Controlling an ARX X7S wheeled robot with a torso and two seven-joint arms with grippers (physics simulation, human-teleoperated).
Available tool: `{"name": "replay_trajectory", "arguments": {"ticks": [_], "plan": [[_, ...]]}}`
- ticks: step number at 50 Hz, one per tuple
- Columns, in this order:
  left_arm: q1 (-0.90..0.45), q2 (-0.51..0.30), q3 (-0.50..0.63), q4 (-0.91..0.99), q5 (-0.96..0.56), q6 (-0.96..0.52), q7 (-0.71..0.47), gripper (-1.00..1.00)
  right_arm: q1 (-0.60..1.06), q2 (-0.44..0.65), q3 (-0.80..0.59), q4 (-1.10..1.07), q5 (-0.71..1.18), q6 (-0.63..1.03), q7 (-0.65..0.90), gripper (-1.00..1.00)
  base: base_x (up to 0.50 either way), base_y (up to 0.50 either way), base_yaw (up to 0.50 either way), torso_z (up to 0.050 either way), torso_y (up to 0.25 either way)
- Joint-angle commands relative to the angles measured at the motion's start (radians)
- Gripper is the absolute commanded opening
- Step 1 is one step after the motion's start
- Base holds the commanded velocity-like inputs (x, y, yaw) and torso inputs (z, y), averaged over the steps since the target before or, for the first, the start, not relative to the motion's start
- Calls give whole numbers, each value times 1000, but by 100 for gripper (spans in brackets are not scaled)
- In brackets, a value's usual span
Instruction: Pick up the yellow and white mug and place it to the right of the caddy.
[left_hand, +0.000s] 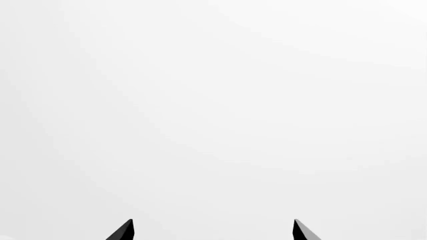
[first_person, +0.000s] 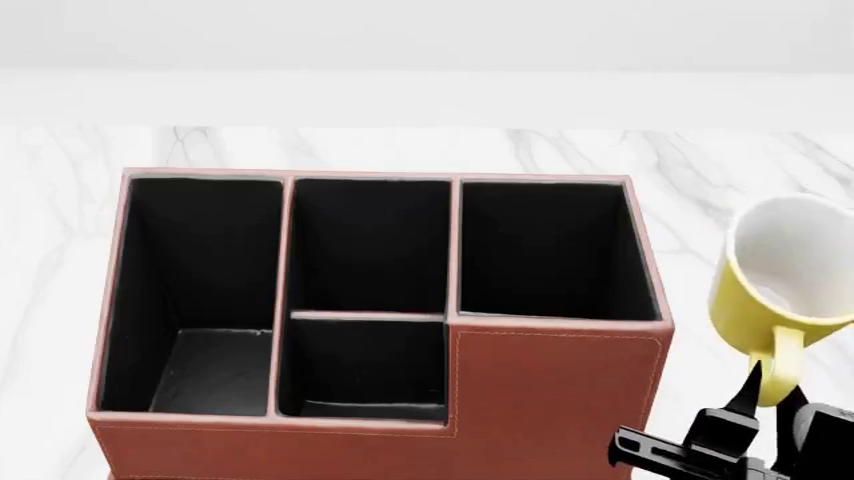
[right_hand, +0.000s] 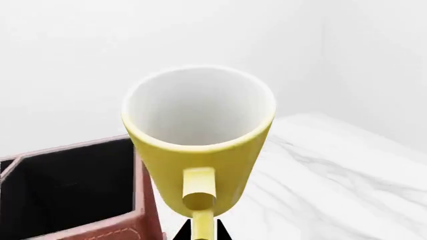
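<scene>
The yellow and white mug hangs in the air at the right of the head view, just right of the caddy, mouth tilted up. My right gripper is shut on its yellow loop handle from below. In the right wrist view the mug fills the middle, and the two black fingertips pinch the handle; the caddy's corner sits right beside the mug. The reddish-brown caddy has black-lined compartments and a stepped front. My left gripper is open, facing only plain white.
The caddy stands on a white marble tabletop that runs back to a pale wall. Marble surface shows to the right of the caddy under and beyond the mug.
</scene>
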Motion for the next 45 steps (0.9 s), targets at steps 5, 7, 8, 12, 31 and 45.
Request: {"name": "replay_trajectory", "arguments": {"ticks": [5,7,8,12,31,45], "plan": [[12,7,-7,0,-1,12,0,100,-7,-31,-3,68,17,22,-36,-100,0,0,0,0,0],[11,7,-6,0,-2,11,0,100,-8,-38,-2,84,24,25,-43,-100,0,0,0,0,0],[12,7,-7,0,-2,12,0,100,-10,-43,-2,93,28,23,-48,-100,0,0,0,0,0],[4,4,-2,0,-1,3,0,100,-18,-61,-5,126,39,25,-61,-100,0,0,0,0,3],[8,3,-4,0,-1,8,0,100,-53,-129,-2,271,89,15,-131,-100,0,0,0,0,1],[-2,-3,1,0,1,-3,0,100,-76,-167,-1,342,111,7,-169,-100,0,0,0,0,0]]}}
